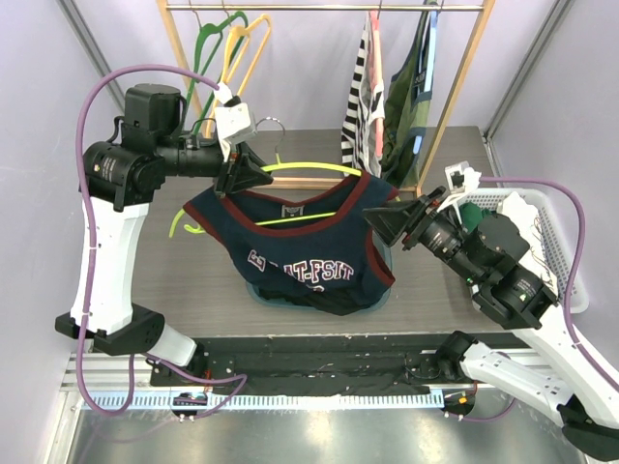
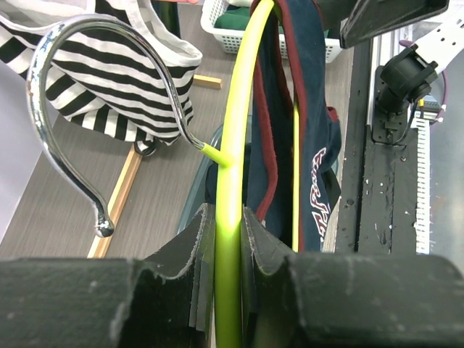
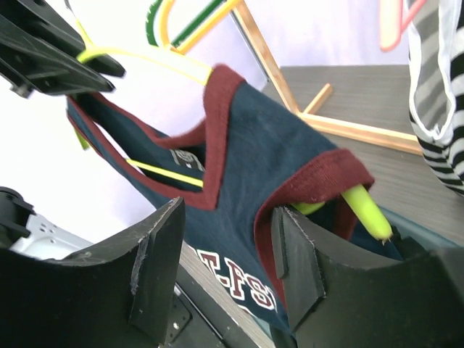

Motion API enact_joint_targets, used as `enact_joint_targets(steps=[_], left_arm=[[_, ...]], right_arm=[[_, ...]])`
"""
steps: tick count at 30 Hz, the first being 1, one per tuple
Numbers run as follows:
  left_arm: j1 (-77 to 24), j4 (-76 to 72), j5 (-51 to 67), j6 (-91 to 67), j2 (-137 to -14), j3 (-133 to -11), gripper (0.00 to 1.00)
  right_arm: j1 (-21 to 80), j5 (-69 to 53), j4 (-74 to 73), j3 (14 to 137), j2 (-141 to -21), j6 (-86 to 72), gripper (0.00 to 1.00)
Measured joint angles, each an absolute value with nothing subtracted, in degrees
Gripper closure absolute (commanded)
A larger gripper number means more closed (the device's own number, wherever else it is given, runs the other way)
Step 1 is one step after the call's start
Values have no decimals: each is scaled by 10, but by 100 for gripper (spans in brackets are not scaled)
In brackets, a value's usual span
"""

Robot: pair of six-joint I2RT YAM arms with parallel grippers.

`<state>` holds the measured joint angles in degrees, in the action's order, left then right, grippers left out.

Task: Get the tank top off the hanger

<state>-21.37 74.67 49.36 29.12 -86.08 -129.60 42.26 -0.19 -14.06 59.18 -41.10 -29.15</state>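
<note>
**Two arms square up to a jersey on its hanger**

Nearest us, the navy tank top (image 1: 309,266) sags from a yellow-green hanger (image 1: 311,168) held above the table (image 1: 189,280). Its lower end overlaps a grey-blue bin of dark cloth in our view, though we cannot tell whether the hem rests on anything there. The right gripper (image 3: 226,210) stands with its jaws apart beside the maroon-trimmed shoulder strap (image 3: 319,174), which is looped over the hanger's end. We see no pinch on the cloth yet. Further in, the left gripper (image 2: 228,235) is clamped on the hanger's top bar just below the chrome hook (image 2: 54,80), carrying hanger and garment together. Behind them stand the wooden rack (image 1: 458,82), a striped garment (image 1: 360,97) and a white basket (image 1: 553,232).

We judge the top to be light, soft and limp. It will drape, stretch and bunch rather than hold a shape, and thin knit can slip out of a shallow grip. The hanger looks stiff and smooth, so cloth should slide along it once tension eases. We think the best hold is the thicker maroon binding at the strap, close to the hanger's tip. From there the loop could be drawn outward over the end while the left gripper steadies the bar.
</note>
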Motion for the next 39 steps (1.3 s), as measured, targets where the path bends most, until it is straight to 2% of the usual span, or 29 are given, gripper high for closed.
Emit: enact_joint_targets(steps=[3,6,7,9,10,11,17,28,39], left_arm=[[-214,747,496,291,-861,-1296,100],[-214,748,497,291,-861,-1296,100],[-214,748,497,291,-861,-1296,100],[-214,748,497,291,-861,-1296,100],[-214,749,497,291,-860,-1296,100],[-214,749,498,291,-860,-1296,100],[-214,751,499,292,-855,-1296,100],[-216,754,505,302,-853,-1296,100],[-217,755,505,303,-853,-1296,100]], right_arm=[[423,-2,-130,592,-412,-293,44],[423,-2,-121,592,-416,-293,58],[423,-1,-119,592,-417,-292,68],[423,2,-112,592,-421,-291,80],[423,4,-109,592,-422,-289,93],[423,8,-106,592,-424,-289,99],[423,51,-103,592,-420,-285,99],[423,270,-164,592,-310,-276,99],[424,332,-270,575,-352,-282,99]])
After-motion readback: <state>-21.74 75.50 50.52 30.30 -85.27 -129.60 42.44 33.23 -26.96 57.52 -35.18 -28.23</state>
